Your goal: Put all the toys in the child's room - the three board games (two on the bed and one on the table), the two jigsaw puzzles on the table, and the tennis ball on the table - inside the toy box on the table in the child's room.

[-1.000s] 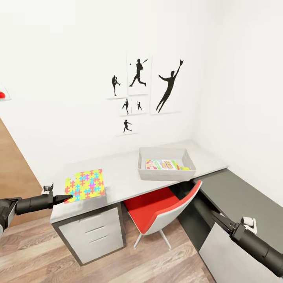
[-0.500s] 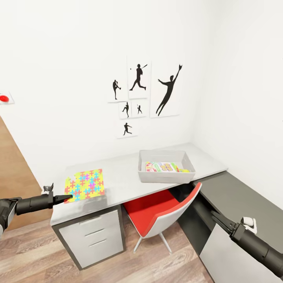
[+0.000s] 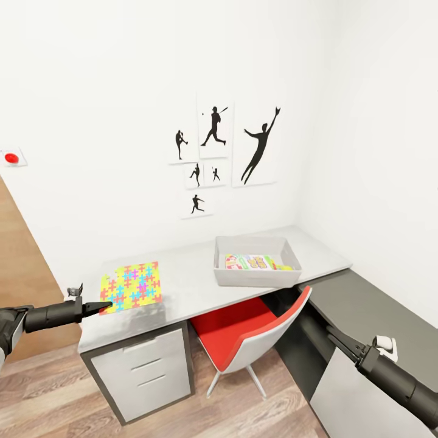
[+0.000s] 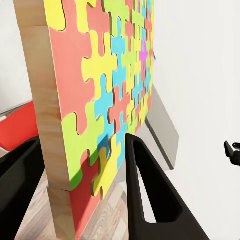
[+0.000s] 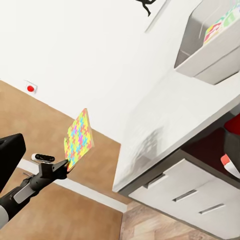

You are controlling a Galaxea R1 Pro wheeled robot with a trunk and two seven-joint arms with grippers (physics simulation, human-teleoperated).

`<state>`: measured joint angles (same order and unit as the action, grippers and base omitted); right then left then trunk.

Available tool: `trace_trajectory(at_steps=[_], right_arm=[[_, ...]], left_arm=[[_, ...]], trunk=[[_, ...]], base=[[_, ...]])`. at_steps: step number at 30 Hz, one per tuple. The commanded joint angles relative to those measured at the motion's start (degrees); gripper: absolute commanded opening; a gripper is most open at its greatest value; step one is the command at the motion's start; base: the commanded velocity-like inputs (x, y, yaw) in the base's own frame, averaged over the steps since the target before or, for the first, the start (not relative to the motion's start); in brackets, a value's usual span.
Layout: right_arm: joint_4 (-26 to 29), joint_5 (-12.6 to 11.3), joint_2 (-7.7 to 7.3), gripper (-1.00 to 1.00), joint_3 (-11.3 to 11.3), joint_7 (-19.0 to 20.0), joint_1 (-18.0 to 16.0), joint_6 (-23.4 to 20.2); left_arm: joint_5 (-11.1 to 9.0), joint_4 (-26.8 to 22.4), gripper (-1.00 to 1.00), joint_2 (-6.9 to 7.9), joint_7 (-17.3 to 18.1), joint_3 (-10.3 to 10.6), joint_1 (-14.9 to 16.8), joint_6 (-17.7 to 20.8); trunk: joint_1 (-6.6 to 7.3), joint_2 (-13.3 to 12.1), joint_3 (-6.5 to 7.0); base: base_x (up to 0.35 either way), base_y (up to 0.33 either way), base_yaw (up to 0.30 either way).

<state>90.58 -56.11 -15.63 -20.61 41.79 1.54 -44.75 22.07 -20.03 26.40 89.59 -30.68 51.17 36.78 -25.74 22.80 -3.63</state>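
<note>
The left gripper [image 3: 103, 304] is clamped on one edge of a puzzle [image 3: 131, 286]; in the left wrist view its two fingers [image 4: 150, 195] pinch the wooden slab [image 4: 105, 95] from both sides. The right wrist view shows the puzzle [image 5: 79, 138] lifted in the air, left of the counter [image 3: 194, 280] and apart from it. In the head view it only seems to lie on the counter's left end.

The box [image 3: 255, 261] stands on the right part of the counter, near the far wall. Inside it lies a printed game box [image 3: 250, 262] with something yellow-green just to its right, too small to name. The near wall of the box hides the rest of its floor.

The right gripper [image 3: 336, 339] is low at the right, over the dark side unit [image 3: 371, 304]; its fingers are spread wide apart. Both forearms are cut off by the picture edges.

A red chair [image 3: 255, 331] is pushed partly under the counter, between the drawers [image 3: 143, 371] and the side unit. The counter surface between puzzle and box is bare, and the near wood floor [image 3: 182, 413] is open.
</note>
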Motion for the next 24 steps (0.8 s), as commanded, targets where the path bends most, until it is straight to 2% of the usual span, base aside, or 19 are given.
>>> trace_trajectory(at_steps=[1, 19, 24], right_arm=[[0.03, -0.23, -0.01, 1.0, -0.04, -0.03, -0.02, -0.34], [-0.11, -0.23, -0.01, 1.0, -0.04, -0.05, -0.04, -0.34], [-0.19, -0.23, 0.01, 1.0, -0.04, -0.36, -0.05, -0.32]], left_arm=[[0.6, -0.01, -1.0, -0.04, 0.42, -0.39, 0.07, 0.6], [0.1, 0.01, -1.0, 0.05, 0.42, -0.74, 0.07, 0.66], [0.08, 0.0, -1.0, 0.07, 0.42, -0.86, 0.07, 0.66]], trunk=[[-0.04, 0.12, -0.02], [-0.04, 0.12, 1.52], [-0.04, 0.12, 1.58]], base=[[0.0, 0.0, 0.0], [0.002, 0.0, 0.012], [0.181, 0.0, 0.01]])
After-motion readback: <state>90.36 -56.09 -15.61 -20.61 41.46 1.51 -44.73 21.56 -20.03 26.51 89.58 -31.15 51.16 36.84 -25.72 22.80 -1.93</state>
